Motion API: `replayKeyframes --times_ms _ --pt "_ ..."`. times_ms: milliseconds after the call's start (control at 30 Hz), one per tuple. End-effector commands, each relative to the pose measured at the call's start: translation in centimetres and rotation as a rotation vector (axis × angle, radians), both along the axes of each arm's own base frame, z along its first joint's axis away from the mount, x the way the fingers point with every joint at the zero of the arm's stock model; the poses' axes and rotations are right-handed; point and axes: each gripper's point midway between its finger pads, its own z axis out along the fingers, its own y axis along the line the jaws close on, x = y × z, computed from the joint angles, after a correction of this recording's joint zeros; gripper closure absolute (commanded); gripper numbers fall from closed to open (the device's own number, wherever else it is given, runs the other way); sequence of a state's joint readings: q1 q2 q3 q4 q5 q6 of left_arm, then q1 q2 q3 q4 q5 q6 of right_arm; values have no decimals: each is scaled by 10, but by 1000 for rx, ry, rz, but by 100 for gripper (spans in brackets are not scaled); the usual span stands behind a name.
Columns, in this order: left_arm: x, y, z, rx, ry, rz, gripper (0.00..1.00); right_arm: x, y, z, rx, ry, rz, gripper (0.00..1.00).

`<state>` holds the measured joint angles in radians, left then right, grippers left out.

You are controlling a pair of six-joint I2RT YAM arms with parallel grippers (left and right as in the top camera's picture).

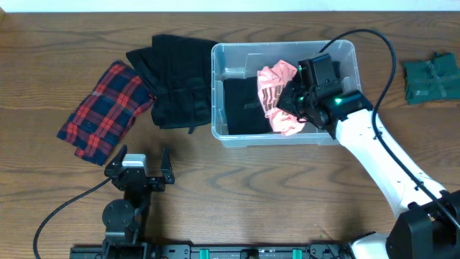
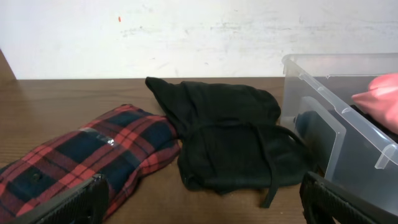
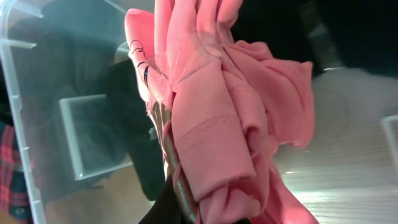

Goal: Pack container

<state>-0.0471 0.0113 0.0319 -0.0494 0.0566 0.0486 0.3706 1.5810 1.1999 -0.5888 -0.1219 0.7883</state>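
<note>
Clear rectangular plastic container placed centre-right on brown wooden counter, just beside black garment pile. Right end effector clamped tight on crumpled pink fabric garment, held over bin's right half. Garment best lowered deep between walls and released only once all fabric is inside rim. Right arm stretched diagonally from near-right, wrist above bin. Left end effector spread wide, nothing held, positioned high at near edge.
</note>
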Motion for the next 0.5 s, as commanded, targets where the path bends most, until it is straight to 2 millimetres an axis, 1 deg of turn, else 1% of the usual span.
replayKeyframes --times_ms 0,233,367,467 --pt "0 -1 -17 -7 44 -6 2 -5 19 5 63 4 33 99" --pt "0 -1 -17 -7 44 -6 2 -14 25 1 70 39 26 99" --pt "0 -1 -17 -7 44 -6 2 -16 24 -3 63 47 25 99" --pt "0 -1 -17 -7 44 -6 2 -20 21 -11 52 64 22 99"
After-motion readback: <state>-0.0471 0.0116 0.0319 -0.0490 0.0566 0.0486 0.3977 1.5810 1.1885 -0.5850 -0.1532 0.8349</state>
